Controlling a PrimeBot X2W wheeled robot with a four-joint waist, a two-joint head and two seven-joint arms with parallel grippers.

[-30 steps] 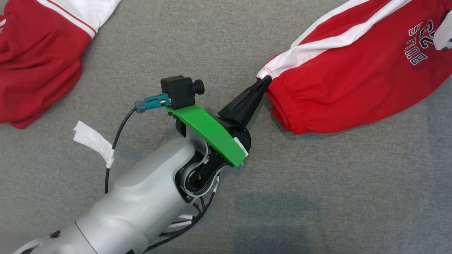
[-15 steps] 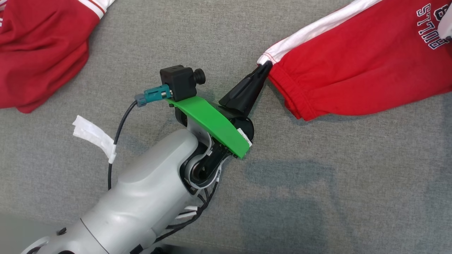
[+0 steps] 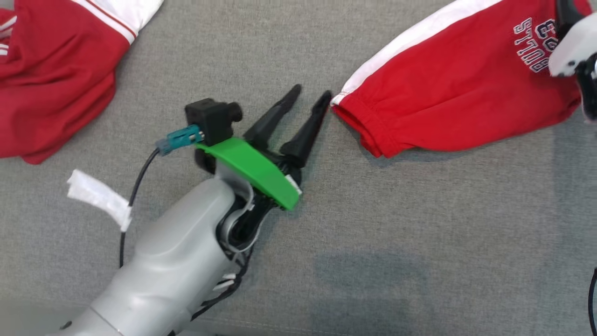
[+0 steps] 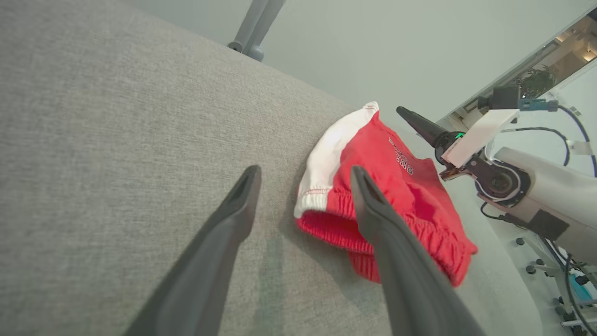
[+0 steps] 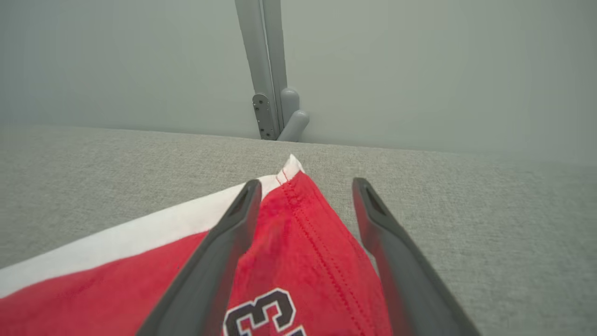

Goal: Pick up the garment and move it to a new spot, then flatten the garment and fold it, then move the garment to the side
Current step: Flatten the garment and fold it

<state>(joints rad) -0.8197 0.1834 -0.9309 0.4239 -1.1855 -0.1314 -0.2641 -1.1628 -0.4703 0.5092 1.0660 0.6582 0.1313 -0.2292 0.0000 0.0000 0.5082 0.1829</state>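
The garment [image 3: 457, 93] is red with a white side stripe and dark lettering, and it lies flat on the grey cloth table [image 3: 396, 233]. My left gripper [image 3: 311, 91] is open. Its fingertips sit just left of the garment's elastic corner and are not gripping it. In the left wrist view the garment [image 4: 406, 182] lies beyond my open left gripper [image 4: 304, 170], partly behind its right finger. My right gripper [image 5: 306, 183] is open too, hovering over the garment's [image 5: 298, 242] far stitched corner. Its pale wrist [image 3: 571, 51] shows at the head view's right edge.
Another red and white piece of cloth [image 3: 51, 79] is bunched at the table's top left. A white tape tag [image 3: 98, 196] hangs off my left arm's cable. A grey post [image 5: 270, 70] stands beyond the table's far edge.
My left gripper has opened and let go of the garment's corner, drawing slightly back from it. The garment now lies flatter. The head camera has shifted a little.
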